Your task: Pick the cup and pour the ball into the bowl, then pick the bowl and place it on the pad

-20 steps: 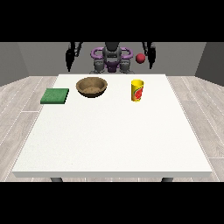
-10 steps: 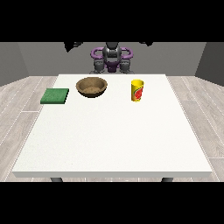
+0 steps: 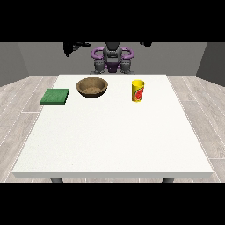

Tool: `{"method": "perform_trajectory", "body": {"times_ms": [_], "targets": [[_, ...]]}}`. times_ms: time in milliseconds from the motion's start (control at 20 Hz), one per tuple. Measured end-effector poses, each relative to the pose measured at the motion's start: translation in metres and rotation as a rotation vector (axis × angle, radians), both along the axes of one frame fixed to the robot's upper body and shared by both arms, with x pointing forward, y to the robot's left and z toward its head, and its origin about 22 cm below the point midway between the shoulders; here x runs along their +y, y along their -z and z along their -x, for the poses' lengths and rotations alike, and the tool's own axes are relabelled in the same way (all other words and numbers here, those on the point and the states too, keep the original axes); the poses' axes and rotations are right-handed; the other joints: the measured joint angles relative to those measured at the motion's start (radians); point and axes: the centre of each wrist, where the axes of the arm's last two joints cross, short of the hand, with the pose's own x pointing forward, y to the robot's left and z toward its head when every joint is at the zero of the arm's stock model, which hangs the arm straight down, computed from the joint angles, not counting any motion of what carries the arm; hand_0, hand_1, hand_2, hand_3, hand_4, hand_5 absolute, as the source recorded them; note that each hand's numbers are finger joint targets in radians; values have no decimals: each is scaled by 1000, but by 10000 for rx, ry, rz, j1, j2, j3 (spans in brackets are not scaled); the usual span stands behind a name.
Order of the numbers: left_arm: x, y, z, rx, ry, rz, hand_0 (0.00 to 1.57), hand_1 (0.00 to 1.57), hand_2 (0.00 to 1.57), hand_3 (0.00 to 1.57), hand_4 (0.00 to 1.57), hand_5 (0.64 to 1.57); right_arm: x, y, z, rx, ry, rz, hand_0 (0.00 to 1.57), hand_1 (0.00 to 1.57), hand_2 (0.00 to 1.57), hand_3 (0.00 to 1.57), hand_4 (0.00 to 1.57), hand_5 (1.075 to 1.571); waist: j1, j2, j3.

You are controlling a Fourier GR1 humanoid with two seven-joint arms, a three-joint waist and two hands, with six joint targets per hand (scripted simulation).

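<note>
Cup (image 3: 138, 91) (yellow, red mark) stands upright on the white table (image 3: 114, 136), toward the robot's edge. Taking the cup as landmark: wooden bowl (image 3: 92, 87) sits well apart to its view-left, same row; green pad (image 3: 55, 96) is further view-left again, beyond the bowl, at the table's side edge. Robot torso (image 3: 112, 57) is behind, between cup & bowl. Ball isn't visible, presumably inside the cup, can't confirm.

Risks, as I judge them: nothing's been grasped yet, so the whole job is ahead. Both hands are raised high & well away from the cup, up by the top of the view, so the reach down is long; a sideways swipe on approach could knock the cup over and send the ball rolling off. Bowl is well apart from the cup, so a tilt begun too early would spill the ball onto the table. Pad is close to the edge, so a bowl set down off-centre could slide off.

Hand at the view's left (image 3: 72, 46): dark shape, touches nothing, holds nothing; fingers can't tell. Hand at the view's right (image 3: 146, 44): only a sliver shows, touching nothing, fingers can't tell either.
</note>
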Motion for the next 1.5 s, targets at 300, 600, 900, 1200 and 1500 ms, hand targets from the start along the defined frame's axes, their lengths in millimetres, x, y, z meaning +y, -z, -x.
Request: {"method": "perform_trajectory", "body": {"times_ms": [300, 600, 900, 1200, 1500], "targets": [[13, -9, -35, -1257, -350, -695, 0, 0, 0, 0, 0, 1283, 3, -13, -29, -1221, -379, 96, 0, 0, 0, 0, 0, 1562, -244, 1753, 2], [42, -11, -70, -1909, -936, -1278, 0, 0, 0, 0, 0, 1258, -7, -20, -49, -2012, -791, 302, 0, 0, 0, 0, 0, 1560, -623, 2869, -2], [53, 16, -93, -1972, -1226, -1508, 0, 0, 0, 0, 0, 1244, -10, -22, -63, -2125, -925, 410, 0, 0, 0, 0, 0, 1562, -876, 3062, -2], [55, 38, -107, -2172, -1603, -1571, 0, 0, 0, 0, 0, 1238, -31, -13, -69, -2272, -852, 300, 0, 0, 0, 0, 0, 1563, -1058, 3260, 0], [43, 65, -115, -2172, -1971, -1511, 0, 0, 0, 0, 0, 1267, -46, -9, -71, -2337, -1042, 276, 0, 0, 0, 0, 0, 1558, -1338, 3466, -1]]}}
